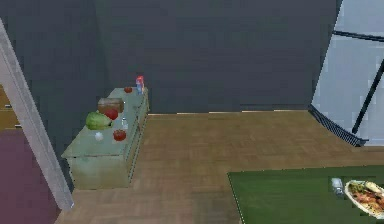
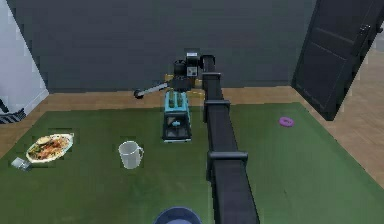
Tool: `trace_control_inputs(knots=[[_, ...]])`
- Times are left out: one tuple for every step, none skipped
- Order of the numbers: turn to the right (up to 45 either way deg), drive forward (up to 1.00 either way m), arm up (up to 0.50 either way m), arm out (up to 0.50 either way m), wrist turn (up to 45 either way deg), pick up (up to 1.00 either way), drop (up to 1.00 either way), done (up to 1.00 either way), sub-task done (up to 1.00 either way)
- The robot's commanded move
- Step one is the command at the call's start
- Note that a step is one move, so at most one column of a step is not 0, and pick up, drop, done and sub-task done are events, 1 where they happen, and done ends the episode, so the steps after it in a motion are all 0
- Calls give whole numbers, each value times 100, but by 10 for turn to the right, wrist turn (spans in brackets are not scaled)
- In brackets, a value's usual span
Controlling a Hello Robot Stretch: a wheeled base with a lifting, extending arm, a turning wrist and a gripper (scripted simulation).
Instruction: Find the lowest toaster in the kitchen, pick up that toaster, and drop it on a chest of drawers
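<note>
In the arm side view a teal toaster (image 2: pixel 177 116) sits at the far edge of the green tabletop (image 2: pixel 300 165), just left of the dark arm bar. The gripper (image 2: pixel 143 93) reaches out to the left above and behind the toaster, its thin fingers over the wooden floor. I cannot tell whether it holds anything. In the forward view a low pale-green chest of drawers (image 1: pixel 100 162) stands against the dark wall at the left. On it lie a green round thing (image 1: pixel 97 121), red blobs (image 1: pixel 120 134), a brown loaf of bread and a small bottle (image 1: pixel 139 84).
On the green table are a plate of food (image 2: pixel 50 148), a white mug (image 2: pixel 130 154), a purple ring (image 2: pixel 287 121) and a blue bowl (image 2: pixel 180 216). A dark door (image 2: pixel 335 55) stands at the arm side view's right. Bare wooden floor (image 1: pixel 230 140) lies between chest and table.
</note>
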Motion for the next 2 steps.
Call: trace_control_inputs(knots=[[0,0,0,0,240,0,0,0,0],[0,0,-30,0,0,0,0,0,0]])
